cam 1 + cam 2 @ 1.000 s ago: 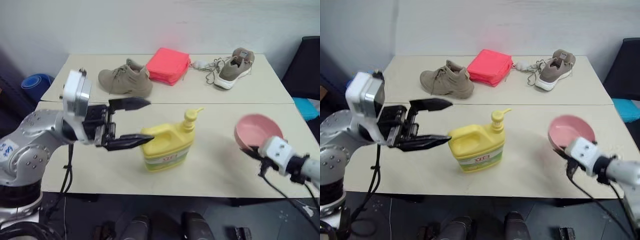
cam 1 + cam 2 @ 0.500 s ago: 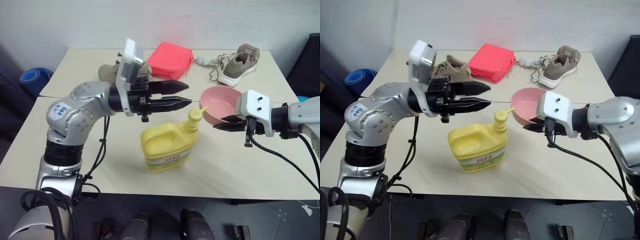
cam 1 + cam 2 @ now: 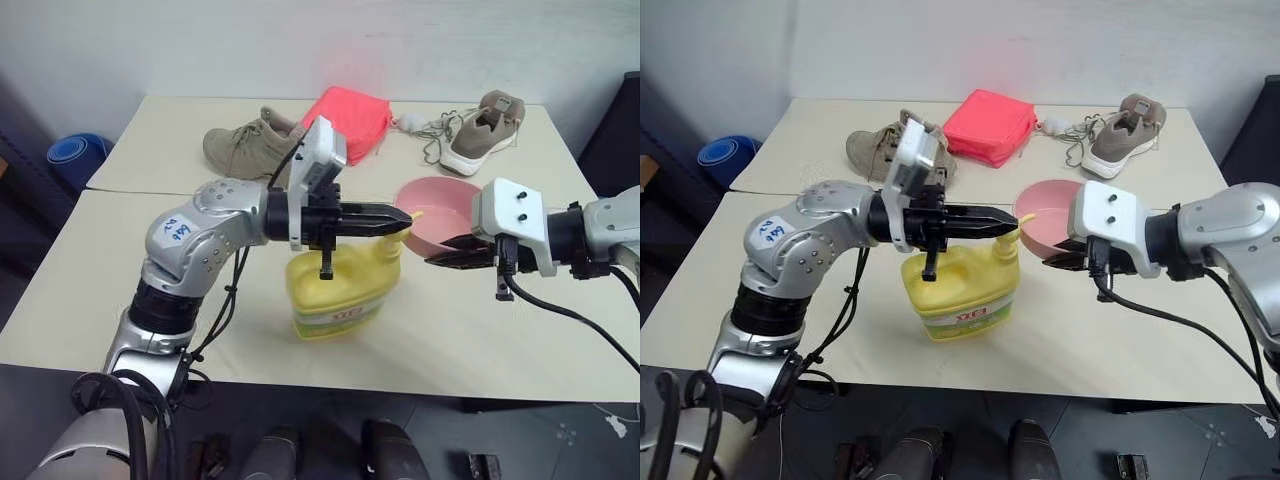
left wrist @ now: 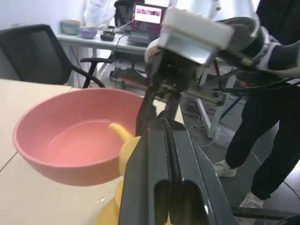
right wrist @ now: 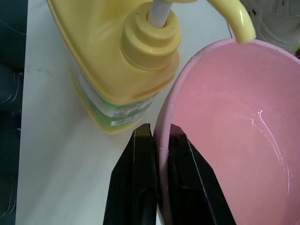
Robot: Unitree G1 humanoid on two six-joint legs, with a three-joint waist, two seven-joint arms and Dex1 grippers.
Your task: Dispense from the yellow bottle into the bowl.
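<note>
The yellow bottle [image 3: 340, 292] stands upright near the middle of the front table [image 3: 520, 340]. My left gripper [image 3: 398, 216] is shut and lies level across the top of its pump head, fingers pressed together [image 4: 164, 140]. The pump's spout [image 5: 238, 21] reaches over the rim of the pink bowl [image 3: 440, 204]. The bowl is held in the air just right of the bottle, tilted toward it. My right gripper [image 5: 158, 154] is shut on the bowl's near rim, one finger inside and one outside. The bowl's inside [image 4: 75, 138] looks wet.
On the far table lie a tan shoe [image 3: 245, 148], a pink-red folded cloth [image 3: 350, 115] and a second shoe [image 3: 478, 135] with loose laces. A blue roll [image 3: 72, 155] sits on the floor left. In the left wrist view a person's legs [image 4: 262, 136] stand beyond the table.
My left gripper went from open to shut while swinging right, onto the pump head. My right gripper carried the bowl up and left, from the table's right edge to the spout.
</note>
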